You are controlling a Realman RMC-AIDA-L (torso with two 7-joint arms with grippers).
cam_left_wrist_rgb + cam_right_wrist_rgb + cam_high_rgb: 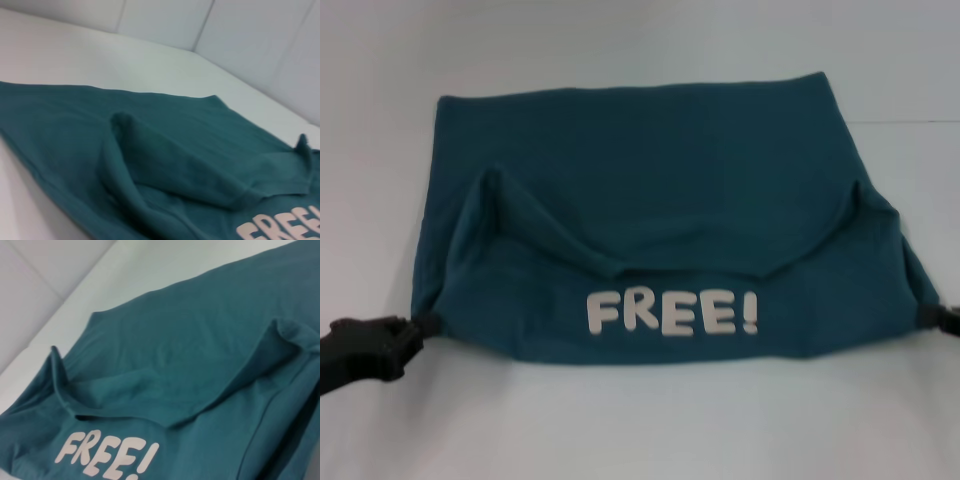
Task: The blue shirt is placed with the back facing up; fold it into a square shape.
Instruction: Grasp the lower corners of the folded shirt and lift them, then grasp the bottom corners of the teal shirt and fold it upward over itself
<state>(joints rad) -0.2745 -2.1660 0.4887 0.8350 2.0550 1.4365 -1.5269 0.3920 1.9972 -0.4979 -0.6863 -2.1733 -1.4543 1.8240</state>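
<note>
With the blue shirt (pixel 660 215) lying mid-table (pixel 640 430), its near part doubled over showing the "FREE!" print (pixel 672 313), keep the left gripper (pixel 420 325) and right gripper (pixel 926 316), each clamped on a corner, level, so the fold lands square.

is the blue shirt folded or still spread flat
Partly folded: the blue shirt has its near part doubled over, FREE! print facing up, corners at the left gripper and right gripper.

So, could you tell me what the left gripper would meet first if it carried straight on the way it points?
The left gripper points inward at the blue shirt; it already sits at the shirt's near left corner, so likely more shirt fabric.
</note>
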